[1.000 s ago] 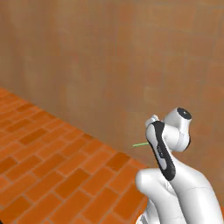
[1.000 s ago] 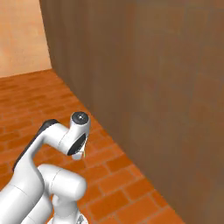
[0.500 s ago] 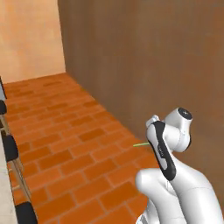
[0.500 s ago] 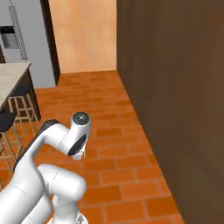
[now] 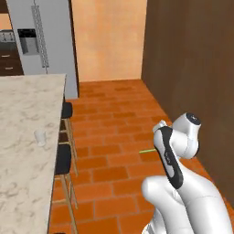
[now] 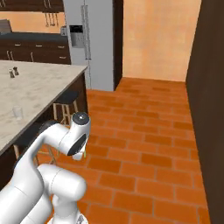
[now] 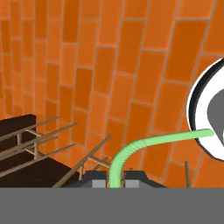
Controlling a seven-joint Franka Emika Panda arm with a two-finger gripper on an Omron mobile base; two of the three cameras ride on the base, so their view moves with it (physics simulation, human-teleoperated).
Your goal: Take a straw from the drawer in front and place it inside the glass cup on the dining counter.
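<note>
The dining counter point(image 5: 25, 137) is stretching along the left, with bar stools point(image 5: 64, 157) standing beside it on the brick floor point(image 5: 114, 119). The glass cup point(image 5: 40, 138) is sitting upright on its marbled top. The gripper point(image 7: 115, 177) is pinching the pale-green straw point(image 7: 144, 146) high above the floor, well apart from the cup.

Arm folded close over base, wrist bent down; end effector point(image 7: 115, 176) clamped, pointing floorward.
</note>
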